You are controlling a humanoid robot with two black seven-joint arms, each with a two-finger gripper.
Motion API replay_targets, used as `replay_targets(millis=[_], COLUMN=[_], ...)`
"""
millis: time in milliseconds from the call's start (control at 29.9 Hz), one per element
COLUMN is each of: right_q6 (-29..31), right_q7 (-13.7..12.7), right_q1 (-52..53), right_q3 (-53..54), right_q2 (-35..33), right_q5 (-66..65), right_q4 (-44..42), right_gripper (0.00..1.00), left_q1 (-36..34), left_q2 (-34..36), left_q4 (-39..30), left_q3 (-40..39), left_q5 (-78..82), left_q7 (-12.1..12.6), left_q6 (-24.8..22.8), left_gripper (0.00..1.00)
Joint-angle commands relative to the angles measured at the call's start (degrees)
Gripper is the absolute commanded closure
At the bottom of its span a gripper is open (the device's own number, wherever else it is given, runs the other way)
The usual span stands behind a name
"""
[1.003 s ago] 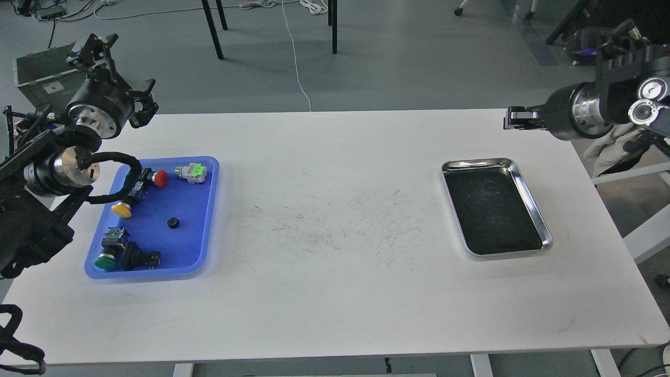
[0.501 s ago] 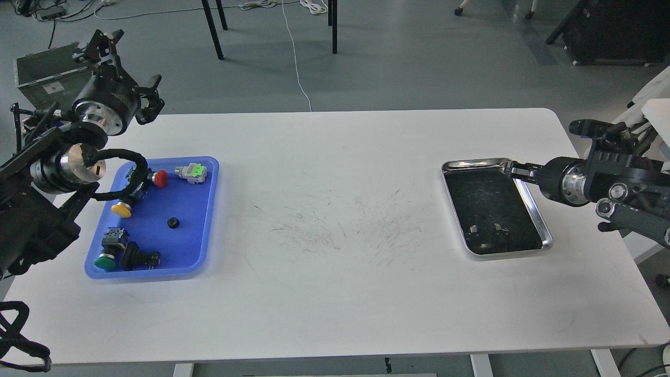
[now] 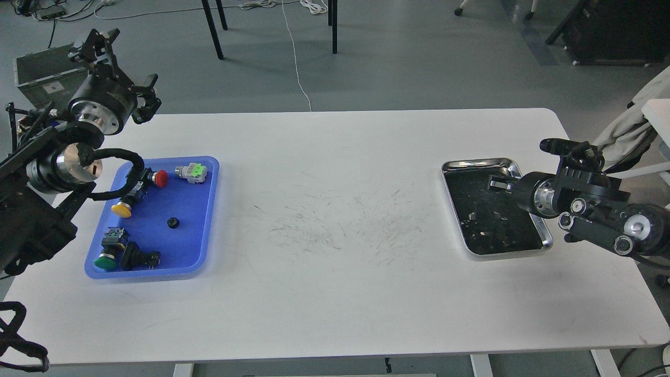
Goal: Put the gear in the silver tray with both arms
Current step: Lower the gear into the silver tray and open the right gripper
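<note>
The gear (image 3: 173,223) was found in the blue tray (image 3: 207,220) by the table's left edge, nearest the left gripper (image 3: 144,98) (fingers spread, raised over the far-left corner). The right gripper (image 3: 497,184), whose finger state could not be told, was over the silver tray (image 3: 539,220) near the right edge.

Lab: white table (image 3: 335,293), grey floor, trailing cables (image 3: 296,57).

White table (image 3: 335,293) — blue tray (image 3: 204,230), silver tray (image 3: 534,209).

Blue tray (image 3: 207,220) of push-buttons (image 3: 121,209)
</note>
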Motion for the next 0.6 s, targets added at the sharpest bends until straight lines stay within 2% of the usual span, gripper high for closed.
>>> replay_targets(millis=[0,134,368,568], right_q6=[0.01,-0.08,0.19,0.89], right_q7=[-0.03,0.06,-0.03,-0.11], right_q1=[-0.11,-0.20,0.42,0.33], right_q3=[0.01,0.53,5.26,21.07], right_q2=[1.15,2.29,2.12,1.59], right_q5=[0.09,0.26,1.14,3.85], right_q4=[-1.44,-2.32,-1.88,-1.61], right_gripper=[0.63,0.56,0.28,0.24], left_q1=[-0.05,0.03,0.03,0.21], left_q2=[0.02,0.02,0.02,0.02], left_q4=[0.00,0.00,0.61,0.88], left_q3=[0.09,0.26,0.62,0.44], left_q5=[0.00,0.00,0.00,-0.08], left_q7=[-0.01,-0.01,0.08,0.08], left_q6=[0.01,0.01,0.01,0.19], left_gripper=[0.02,0.02,0.02,0.02])
